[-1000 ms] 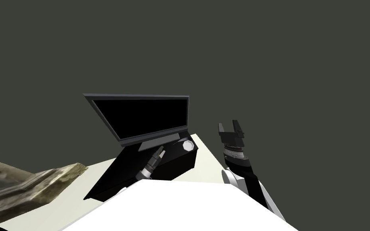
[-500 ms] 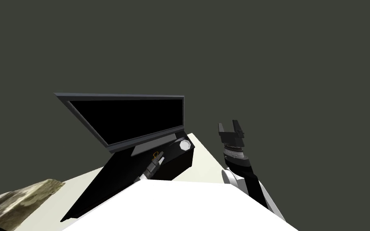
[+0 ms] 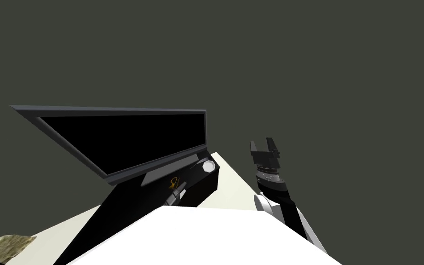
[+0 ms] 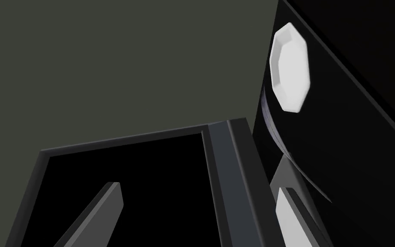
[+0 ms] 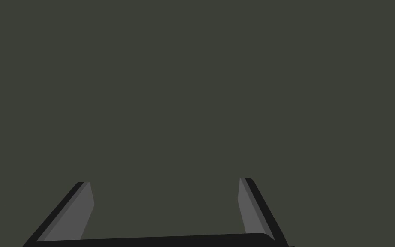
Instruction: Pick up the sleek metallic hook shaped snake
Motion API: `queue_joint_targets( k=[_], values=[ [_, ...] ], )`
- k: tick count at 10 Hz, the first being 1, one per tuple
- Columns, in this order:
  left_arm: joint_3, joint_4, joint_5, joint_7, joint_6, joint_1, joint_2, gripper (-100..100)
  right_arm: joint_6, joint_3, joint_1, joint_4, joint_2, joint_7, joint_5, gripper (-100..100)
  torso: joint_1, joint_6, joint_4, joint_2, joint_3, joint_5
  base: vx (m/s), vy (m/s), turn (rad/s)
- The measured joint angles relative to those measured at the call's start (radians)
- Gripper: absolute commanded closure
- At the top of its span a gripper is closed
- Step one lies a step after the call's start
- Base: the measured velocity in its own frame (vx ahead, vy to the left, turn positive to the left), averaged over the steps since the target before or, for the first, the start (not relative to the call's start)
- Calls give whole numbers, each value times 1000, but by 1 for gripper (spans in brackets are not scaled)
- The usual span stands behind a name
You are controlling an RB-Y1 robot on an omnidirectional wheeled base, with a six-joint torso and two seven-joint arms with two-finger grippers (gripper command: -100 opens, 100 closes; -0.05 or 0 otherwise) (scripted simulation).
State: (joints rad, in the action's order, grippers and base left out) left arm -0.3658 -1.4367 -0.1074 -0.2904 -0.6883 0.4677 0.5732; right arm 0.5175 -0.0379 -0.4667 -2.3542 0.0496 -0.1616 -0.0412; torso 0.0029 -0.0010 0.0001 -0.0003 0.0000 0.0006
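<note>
Judging by its thin gold-coloured wire look, the snake (image 3: 174, 182) should be light, stiff and rather slippery, apt to skate or roll away if nudged from one side only. It lies on the black table (image 3: 204, 186), in front of the foot of the dark monitor (image 3: 128, 133) and well to the side of a white octagonal knob (image 3: 208, 166). It is drawn very small: a curl seems to sit at the end nearer the monitor and a short tail at the end nearer the left hand (image 3: 182, 186), so its long axis probably runs from the hand toward the screen, though which way the hook opens I cannot tell. The best hold is likely across the straight tail, with the blades closing on its two sides, not on the curl, where they might slide off. The left hand is just beside the tail with its fingers (image 4: 106, 210) spread wide, holding nothing. The right hand (image 3: 265, 145) is raised off to the side, well apart from the table, its fingers likewise spread and empty.
</note>
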Motion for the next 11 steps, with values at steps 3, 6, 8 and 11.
queue_joint_targets(
  k=[3, 6, 8, 11],
  values=[
    [-33, 112, -8, -13, -22, -11, 24, -100, 0, 0, 0, 0, 0, 0, 0, 0, 0, 0, 0, 0, 0, 0, -3, 15, -269],
    [-85, 239, -17, -49, -25, -35, 75, -100, 0, 0, 0, 0, 0, 0, 0, 0, 0, 1, 0, -1, 0, 0, 2, 28, -300],
    [-124, 331, -25, -77, -28, -42, 115, -100, 0, 0, 0, 0, 0, 0, 0, 0, 1, 0, 0, -1, -1, 0, 4, 30, -238],
    [-177, 437, -39, -99, -26, -35, 152, -100, 0, 0, 0, 0, 0, 0, 0, 0, 1, 0, 0, -1, -1, 0, 6, 27, -197]
  ],
)
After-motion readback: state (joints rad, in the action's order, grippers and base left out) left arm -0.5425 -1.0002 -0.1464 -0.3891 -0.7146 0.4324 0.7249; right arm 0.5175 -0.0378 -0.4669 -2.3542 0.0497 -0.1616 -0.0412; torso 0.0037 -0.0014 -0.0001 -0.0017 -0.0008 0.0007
